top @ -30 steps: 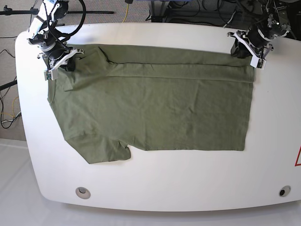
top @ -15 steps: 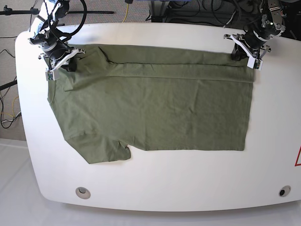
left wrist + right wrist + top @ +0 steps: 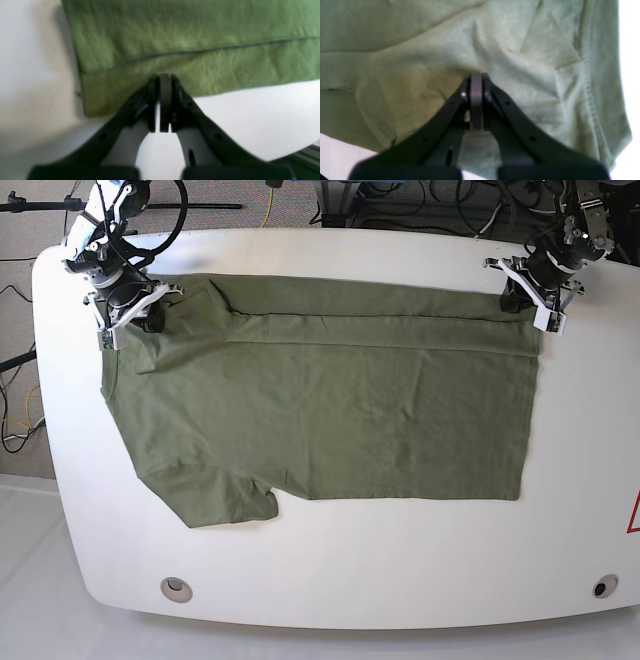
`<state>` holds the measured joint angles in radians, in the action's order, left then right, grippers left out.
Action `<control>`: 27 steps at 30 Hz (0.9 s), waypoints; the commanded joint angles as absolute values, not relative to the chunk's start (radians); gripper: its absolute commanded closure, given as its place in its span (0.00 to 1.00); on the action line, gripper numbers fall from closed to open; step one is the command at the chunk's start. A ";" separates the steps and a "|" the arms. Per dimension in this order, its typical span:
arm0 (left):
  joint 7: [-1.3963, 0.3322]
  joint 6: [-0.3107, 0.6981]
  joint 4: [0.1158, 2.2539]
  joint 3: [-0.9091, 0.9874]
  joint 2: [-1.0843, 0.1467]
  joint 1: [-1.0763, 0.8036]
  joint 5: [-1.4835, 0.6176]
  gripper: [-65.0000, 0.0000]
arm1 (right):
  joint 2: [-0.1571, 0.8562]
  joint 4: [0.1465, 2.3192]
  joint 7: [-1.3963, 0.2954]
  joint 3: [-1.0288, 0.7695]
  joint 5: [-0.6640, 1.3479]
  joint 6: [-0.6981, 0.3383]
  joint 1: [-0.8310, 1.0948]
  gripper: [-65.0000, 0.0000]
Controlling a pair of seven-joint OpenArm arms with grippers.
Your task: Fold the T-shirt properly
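The olive-green T-shirt [image 3: 330,410] lies spread on the white table [image 3: 330,560], with its far long edge folded over into a strip. My left gripper [image 3: 522,300] is at the far right corner of that strip. In the left wrist view it [image 3: 165,77] is shut with its tips in the air over the cloth [image 3: 200,30] just inside the edge, and the cloth lies flat below them. My right gripper [image 3: 140,318] is at the far left, by the sleeve. In the right wrist view it [image 3: 476,76] is shut, and wrinkles in the cloth [image 3: 395,37] run toward its tips.
Two round holes [image 3: 177,588] [image 3: 604,586] sit near the table's front corners. A red mark [image 3: 634,515] is at the right edge. Cables and stands crowd the floor behind the table's far edge [image 3: 330,232].
My left gripper shifted slightly left and back, then returned right to the shirt's far right corner. My right gripper barely moved. The shirt lies as before.
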<state>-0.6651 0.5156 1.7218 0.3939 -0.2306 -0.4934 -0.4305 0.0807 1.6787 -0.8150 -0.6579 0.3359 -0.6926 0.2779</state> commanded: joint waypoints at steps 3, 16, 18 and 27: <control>-0.660 0.523 1.756 0.392 -0.245 -0.496 -0.439 1.00 | 0.098 1.684 -0.785 -0.652 0.343 -0.697 0.268 1.00; -0.677 0.492 1.875 0.393 -0.241 -0.503 -0.442 1.00 | 0.085 1.795 -0.805 -0.654 0.349 -0.695 0.326 1.00; -0.684 0.491 1.884 0.393 -0.240 -0.509 -0.440 1.00 | 0.085 1.811 -0.810 -0.656 0.350 -0.694 0.333 1.00; -0.707 0.505 1.909 0.387 -0.236 -0.548 -0.433 0.98 | 0.094 1.817 -0.825 -0.659 0.342 -0.697 0.347 1.00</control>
